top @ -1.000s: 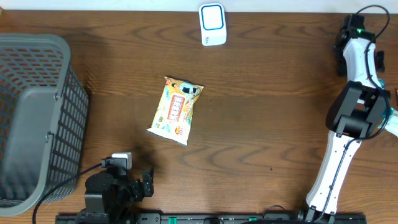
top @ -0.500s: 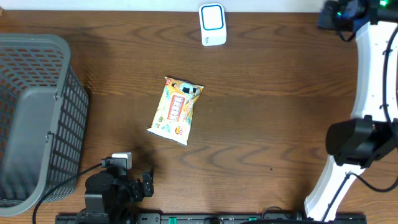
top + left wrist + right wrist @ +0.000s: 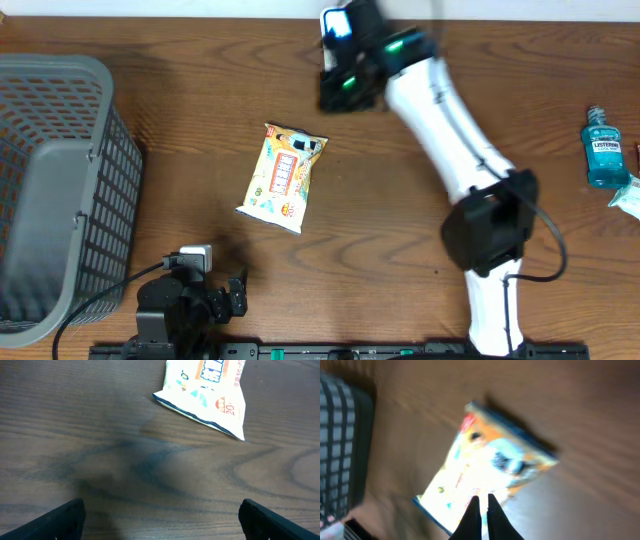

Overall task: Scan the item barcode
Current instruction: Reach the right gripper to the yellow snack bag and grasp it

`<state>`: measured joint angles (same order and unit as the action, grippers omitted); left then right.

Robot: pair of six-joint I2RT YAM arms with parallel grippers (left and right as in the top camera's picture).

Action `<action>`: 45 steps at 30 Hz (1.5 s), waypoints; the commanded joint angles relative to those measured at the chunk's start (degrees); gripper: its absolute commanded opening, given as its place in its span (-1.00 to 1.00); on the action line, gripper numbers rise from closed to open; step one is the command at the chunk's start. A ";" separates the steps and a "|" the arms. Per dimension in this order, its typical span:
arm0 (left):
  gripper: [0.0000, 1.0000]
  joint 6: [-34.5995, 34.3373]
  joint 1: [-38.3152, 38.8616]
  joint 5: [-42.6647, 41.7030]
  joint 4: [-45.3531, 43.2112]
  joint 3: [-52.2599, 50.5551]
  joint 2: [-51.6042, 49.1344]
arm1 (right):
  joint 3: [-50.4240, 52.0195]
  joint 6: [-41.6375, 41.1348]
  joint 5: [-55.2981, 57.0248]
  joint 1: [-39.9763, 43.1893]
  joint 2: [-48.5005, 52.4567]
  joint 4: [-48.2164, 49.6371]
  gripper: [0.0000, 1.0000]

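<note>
Two grippers, both empty. The right gripper is pinched fully shut, hanging just beyond the far end of the flat yellow-and-white snack packet. That packet lies mid-way across the dark wooden surface, long axis running near-to-far with a slight tilt. The left gripper sits wide open at the near edge, packet ahead of it. Right looks marginally nearer.

Dark wooden table: a snack packet lies flat near the middle, a grey mesh basket at 9 o'clock, a blue bottle at 3 o'clock, a white scanner at 12 o'clock (only partly in view)
</note>
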<state>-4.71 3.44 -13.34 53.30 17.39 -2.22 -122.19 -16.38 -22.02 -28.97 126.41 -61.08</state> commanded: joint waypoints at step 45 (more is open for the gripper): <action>0.96 -0.31 0.13 0.13 1.68 -0.68 0.09 | 27.69 -29.03 21.05 -14.25 0.00 17.97 0.01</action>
<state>-4.71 3.44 -13.34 53.30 17.39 -2.22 -96.44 -43.53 -3.86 -43.40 126.43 -44.31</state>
